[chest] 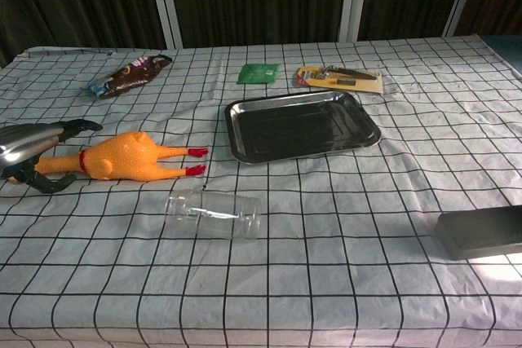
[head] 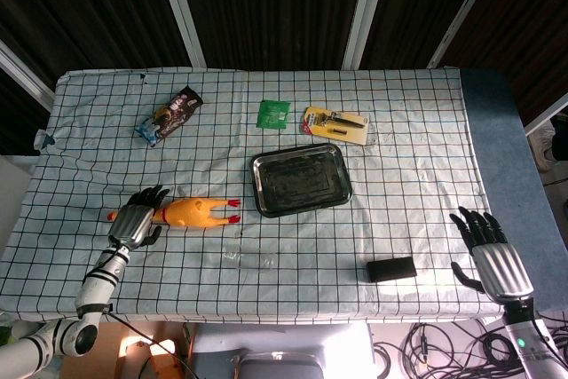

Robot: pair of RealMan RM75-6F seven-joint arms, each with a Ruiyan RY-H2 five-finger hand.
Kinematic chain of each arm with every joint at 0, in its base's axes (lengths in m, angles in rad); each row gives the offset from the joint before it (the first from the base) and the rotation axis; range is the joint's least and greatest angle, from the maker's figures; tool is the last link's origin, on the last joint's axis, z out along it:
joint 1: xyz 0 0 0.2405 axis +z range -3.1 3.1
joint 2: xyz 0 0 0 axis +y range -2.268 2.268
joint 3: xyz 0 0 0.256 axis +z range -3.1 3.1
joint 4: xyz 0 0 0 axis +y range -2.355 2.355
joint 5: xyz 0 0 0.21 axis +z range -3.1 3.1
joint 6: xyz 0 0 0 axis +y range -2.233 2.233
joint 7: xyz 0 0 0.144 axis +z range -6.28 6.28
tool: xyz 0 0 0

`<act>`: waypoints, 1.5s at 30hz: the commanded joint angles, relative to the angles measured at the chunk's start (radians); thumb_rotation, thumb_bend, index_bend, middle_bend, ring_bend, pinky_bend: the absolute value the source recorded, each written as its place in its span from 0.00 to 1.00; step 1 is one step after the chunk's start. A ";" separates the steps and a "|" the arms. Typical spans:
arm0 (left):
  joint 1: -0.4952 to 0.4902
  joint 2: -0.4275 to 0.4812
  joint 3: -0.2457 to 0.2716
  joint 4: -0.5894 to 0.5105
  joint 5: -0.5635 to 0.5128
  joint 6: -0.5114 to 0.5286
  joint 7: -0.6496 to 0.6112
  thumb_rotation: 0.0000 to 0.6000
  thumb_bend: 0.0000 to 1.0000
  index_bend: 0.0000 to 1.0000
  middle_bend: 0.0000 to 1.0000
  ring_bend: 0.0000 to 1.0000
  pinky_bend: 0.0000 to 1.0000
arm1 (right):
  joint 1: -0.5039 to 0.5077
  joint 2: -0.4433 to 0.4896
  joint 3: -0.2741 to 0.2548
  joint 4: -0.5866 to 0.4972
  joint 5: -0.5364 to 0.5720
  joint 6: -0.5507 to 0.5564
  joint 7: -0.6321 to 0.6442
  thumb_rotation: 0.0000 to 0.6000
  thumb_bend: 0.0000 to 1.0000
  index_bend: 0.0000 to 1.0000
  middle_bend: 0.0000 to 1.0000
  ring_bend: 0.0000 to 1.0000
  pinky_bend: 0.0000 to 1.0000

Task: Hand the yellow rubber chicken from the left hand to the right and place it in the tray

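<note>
The yellow rubber chicken [head: 193,213] [chest: 126,157] lies on its side on the checked cloth, red feet toward the tray. My left hand [head: 138,217] [chest: 33,149] reaches over its neck end with fingers spread above and thumb below; the neck lies between them, and no firm grip shows. The dark metal tray [head: 300,180] [chest: 300,126] sits empty at the table's middle. My right hand [head: 490,250] hovers open at the near right edge, far from both, and is outside the chest view.
A clear jar [chest: 213,213] lies on its side just in front of the chicken. A black box [head: 391,269] rests near the front right. At the back lie a snack packet [head: 170,114], a green packet [head: 273,114] and a yellow tool card [head: 336,123].
</note>
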 commanded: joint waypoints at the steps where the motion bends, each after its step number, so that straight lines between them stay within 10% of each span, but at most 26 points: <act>1: -0.005 -0.019 -0.012 0.019 -0.017 0.000 0.006 1.00 0.49 0.11 0.01 0.00 0.12 | 0.004 0.007 0.000 -0.003 0.004 -0.015 0.001 1.00 0.29 0.00 0.00 0.00 0.00; 8: 0.005 -0.066 -0.019 0.060 -0.001 0.075 0.034 1.00 0.63 0.60 0.24 0.06 0.12 | -0.002 0.015 0.006 -0.005 0.007 -0.012 0.014 1.00 0.29 0.00 0.00 0.00 0.00; 17: 0.023 -0.063 -0.011 0.061 0.089 0.173 -0.037 1.00 0.68 0.68 0.34 0.13 0.16 | -0.007 0.024 0.011 -0.009 0.003 -0.013 0.029 1.00 0.29 0.00 0.00 0.00 0.00; 24: 0.072 -0.069 -0.015 0.086 0.251 0.441 -0.202 1.00 0.74 0.70 0.70 0.43 0.54 | 0.022 0.029 0.022 -0.047 -0.035 -0.028 0.042 1.00 0.29 0.00 0.00 0.00 0.00; 35: 0.096 -0.041 -0.009 0.015 0.293 0.498 -0.240 1.00 0.76 0.70 0.79 0.57 0.82 | 0.214 0.033 0.145 -0.302 -0.043 -0.182 -0.023 1.00 0.29 0.00 0.00 0.00 0.00; 45: 0.093 -0.038 -0.015 -0.055 0.306 0.505 -0.175 1.00 0.76 0.69 0.79 0.57 0.82 | 0.527 -0.226 0.335 -0.362 0.393 -0.430 -0.341 1.00 0.27 0.00 0.00 0.00 0.00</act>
